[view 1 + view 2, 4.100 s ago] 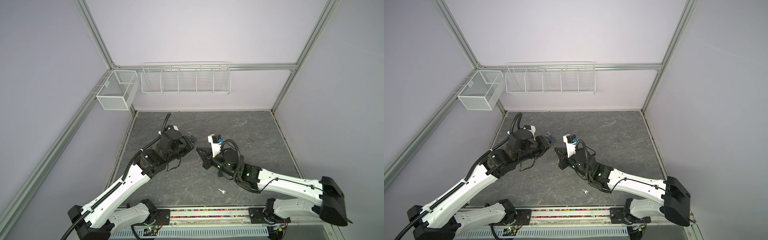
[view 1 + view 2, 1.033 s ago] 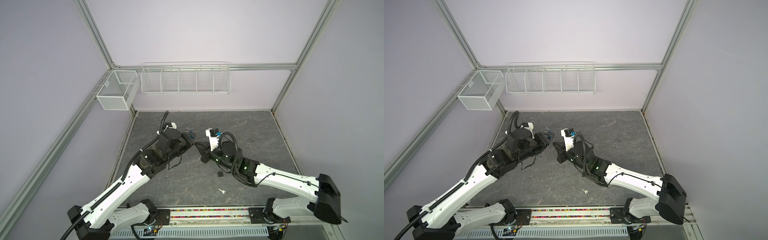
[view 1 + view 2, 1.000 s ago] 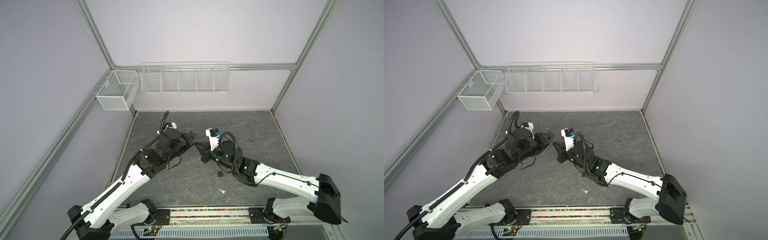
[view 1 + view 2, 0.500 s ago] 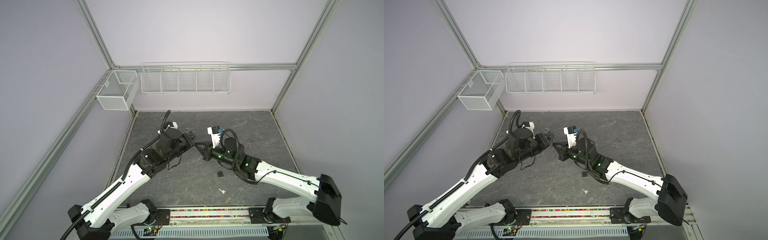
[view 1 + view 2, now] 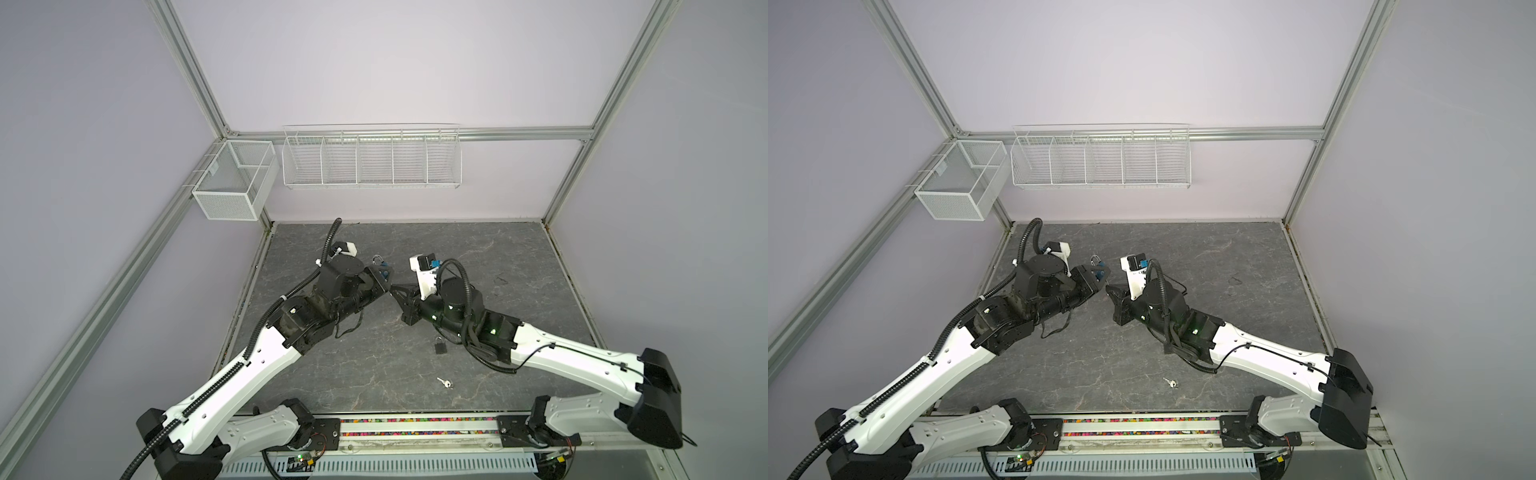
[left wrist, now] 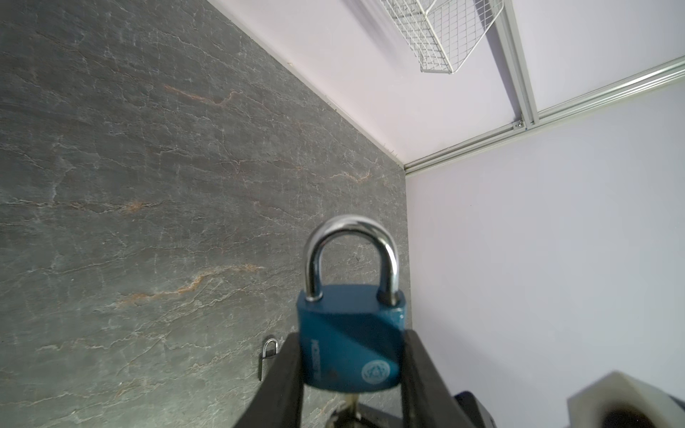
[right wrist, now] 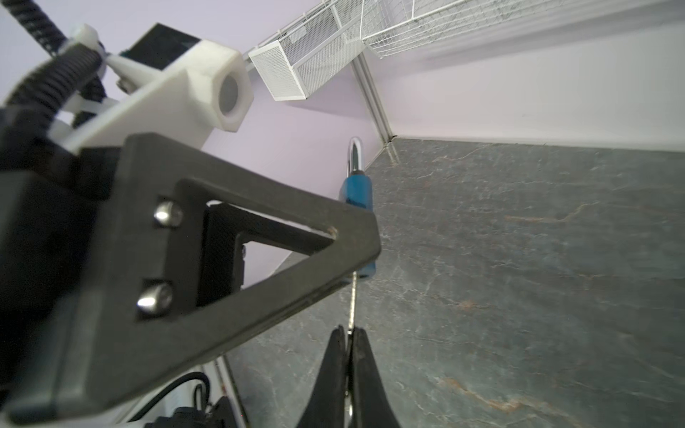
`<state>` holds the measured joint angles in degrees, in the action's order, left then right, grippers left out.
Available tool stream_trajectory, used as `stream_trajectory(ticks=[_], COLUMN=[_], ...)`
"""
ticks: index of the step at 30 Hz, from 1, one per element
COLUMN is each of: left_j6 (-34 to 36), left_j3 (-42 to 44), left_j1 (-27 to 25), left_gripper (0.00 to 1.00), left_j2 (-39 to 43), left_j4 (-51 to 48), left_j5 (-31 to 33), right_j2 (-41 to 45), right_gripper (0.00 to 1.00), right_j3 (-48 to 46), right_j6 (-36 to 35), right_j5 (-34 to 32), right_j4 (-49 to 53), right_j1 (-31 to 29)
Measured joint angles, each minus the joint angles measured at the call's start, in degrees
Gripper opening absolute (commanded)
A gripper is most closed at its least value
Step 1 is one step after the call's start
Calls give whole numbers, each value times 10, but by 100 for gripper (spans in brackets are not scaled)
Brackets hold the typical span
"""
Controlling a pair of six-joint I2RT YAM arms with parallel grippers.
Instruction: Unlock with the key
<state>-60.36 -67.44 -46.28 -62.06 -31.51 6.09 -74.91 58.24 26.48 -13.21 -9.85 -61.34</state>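
While pinched nearly closed on the head of the silver key (image 7: 353,302), lines up end-on with the lock: right end effector (image 7: 350,335) underneath, blade running from its tips straight to the bottom face of the blue padlock (image 7: 357,192). Meets the keyway there, by the look of the right wrist view; cannot tell how deep. Key's long axis in line with the padlock's own, body to chrome shackle (image 6: 350,229), so judged ready for a twist about that shared line rather than any sideways shift.

Gripped across its narrow sides by the left end effector (image 6: 352,355), part-open to the body's width, shackle end poking out past the fingertips. Both shackle legs apparently seated, so not yet unlocked. Held clear above the left half of the bench (image 5: 478,257), between the two arms, tips almost touching in both top views.

Turning best left to the right arm, the one on the key; left arm serving as the vice. Lying toward the front edge: small black padlock (image 5: 440,345) and spare key (image 5: 444,382), well apart from both end effectors.
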Motion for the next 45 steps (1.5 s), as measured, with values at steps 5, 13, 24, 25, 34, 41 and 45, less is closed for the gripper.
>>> stream_trajectory(ticks=[5,13,24,25,34,41,45], left_j6=[-7,-11,-9,-8,-6,-34,-57], left_j3=[0,0,0,0,0,0,2], left_j1=[0,0,0,0,2,14,28], left_gripper=[0,0,0,0,0,0,0], left_j2=[-2,-2,-1,-1,-3,-2,1], left_j4=[6,16,9,8,-1,-3,-10], left_j5=[-2,-1,12,12,10,4,7], right_j2=[0,0,2,2,10,10,12], right_gripper=[6,6,6,6,6,6,6], right_j3=[1,14,18,18,17,0,-9], right_j6=[-57,-119,-78,-77,-78,-70,-68], right_j5=[-33,-44,51,51,33,14,-11], right_j4=[3,20,28,28,32,5,-15], right_j1=[-8,-7,28,28,20,12,8])
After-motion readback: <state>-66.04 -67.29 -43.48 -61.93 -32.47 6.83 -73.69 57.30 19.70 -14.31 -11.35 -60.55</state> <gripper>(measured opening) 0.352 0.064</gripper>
